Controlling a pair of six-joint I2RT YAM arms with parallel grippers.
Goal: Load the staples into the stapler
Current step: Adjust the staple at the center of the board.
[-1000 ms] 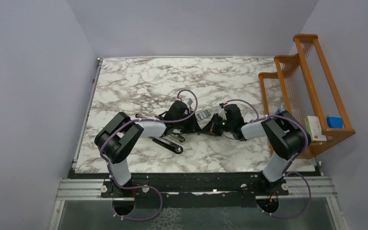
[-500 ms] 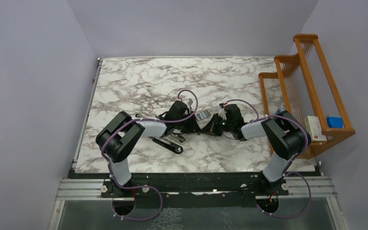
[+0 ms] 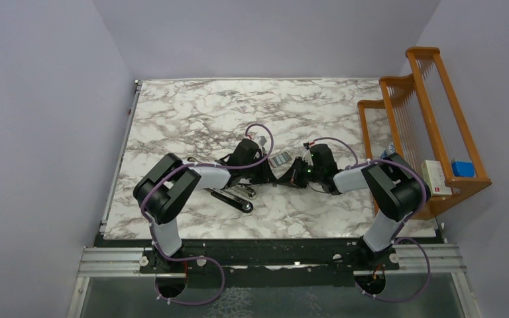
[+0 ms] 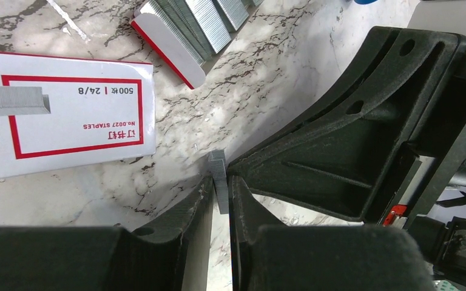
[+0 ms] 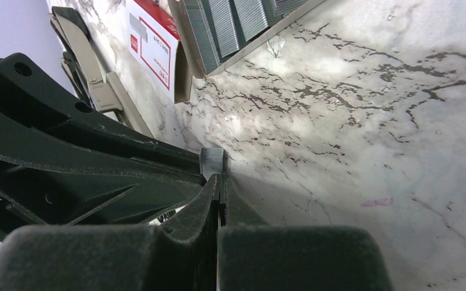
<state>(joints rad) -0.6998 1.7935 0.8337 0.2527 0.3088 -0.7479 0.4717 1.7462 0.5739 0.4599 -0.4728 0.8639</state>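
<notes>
The counter looks like polished marble: white, grey-veined, faintly glossy. The staples are finely ribbed grey metal with a dull sheen. Their box is smooth printed card, white and red. The jaws are grainy matt black plastic. The rack is varnished wood.

top: we look down on the marble table | wrists: we face each other, close | shared: staple strip

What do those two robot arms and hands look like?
The left arm and right arm: pale grey links, bulky black joints, looping purple cable each. The left hand and right hand: matte black, two tapering ribbed fingers with round holes.
</notes>
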